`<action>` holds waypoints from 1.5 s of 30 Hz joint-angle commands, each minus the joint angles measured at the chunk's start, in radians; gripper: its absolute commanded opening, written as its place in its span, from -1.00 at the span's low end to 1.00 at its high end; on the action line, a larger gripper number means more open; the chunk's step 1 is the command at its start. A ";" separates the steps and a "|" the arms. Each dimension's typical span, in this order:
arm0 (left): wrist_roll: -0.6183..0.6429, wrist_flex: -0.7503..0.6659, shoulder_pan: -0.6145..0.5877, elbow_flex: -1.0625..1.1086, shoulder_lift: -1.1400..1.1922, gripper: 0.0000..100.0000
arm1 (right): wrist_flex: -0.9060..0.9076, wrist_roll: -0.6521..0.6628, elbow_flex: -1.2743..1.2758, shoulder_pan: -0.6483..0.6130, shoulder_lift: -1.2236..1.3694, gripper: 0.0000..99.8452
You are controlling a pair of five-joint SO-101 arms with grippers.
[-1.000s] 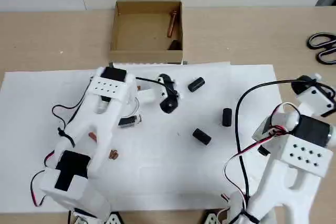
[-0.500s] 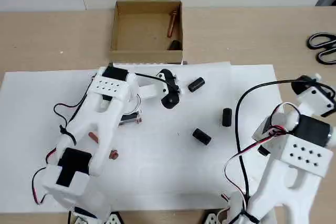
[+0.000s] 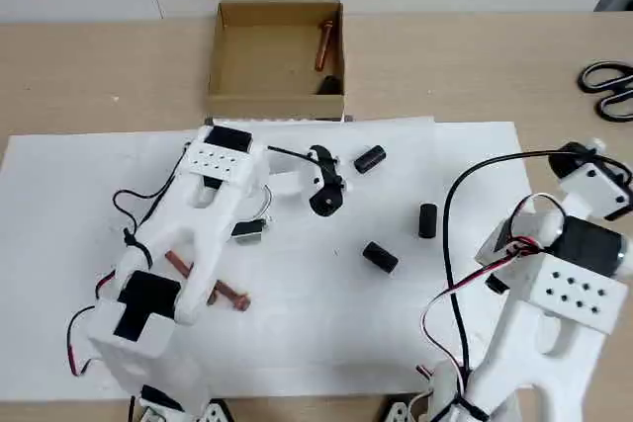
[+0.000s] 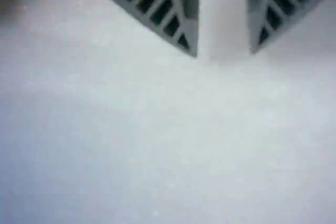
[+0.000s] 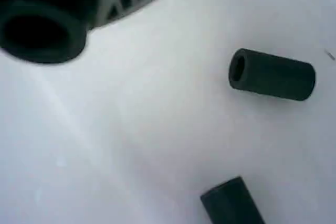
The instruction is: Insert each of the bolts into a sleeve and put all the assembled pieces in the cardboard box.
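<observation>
Left gripper (image 4: 222,51): its fingers stand a narrow gap apart with nothing between them, tips low over the white paper (image 3: 326,333).
Right gripper (image 3: 497,282): closed on the held sleeve (image 5: 42,32), whose open end faces the wrist camera beside a ribbed grey finger.
Loose sleeves: the near sleeve (image 3: 380,257) and the middle sleeve (image 3: 427,220) lie on the paper between the two grippers, apart from each other. The far sleeve (image 3: 369,159) lies beyond them, toward the box.
Bolts: the first bolt (image 3: 229,295) lies on the paper behind the left gripper, beside its arm. The second bolt (image 3: 178,264) is partly under that arm. Both are well apart from every sleeve.
Cardboard box (image 3: 226,46): beyond the left gripper, just off the paper's far edge. Inside, the boxed bolt (image 3: 324,44) leans along the wall nearer the right gripper, with a dark sleeve piece (image 3: 331,85) in the corner below it.
Scissors (image 3: 608,86): on the bare tabletop (image 3: 475,66), well beyond the right gripper.
</observation>
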 commanded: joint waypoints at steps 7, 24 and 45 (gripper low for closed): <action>-0.006 0.138 0.006 -0.180 -0.018 -0.87 | -0.016 0.003 -0.006 0.010 -0.024 -1.00; 0.094 0.086 -0.140 -0.361 -0.006 -0.89 | -0.016 0.002 -0.005 0.012 -0.018 -1.00; 0.095 -0.066 -0.186 -0.357 0.097 -0.86 | -0.044 0.002 0.037 0.012 -0.024 -1.00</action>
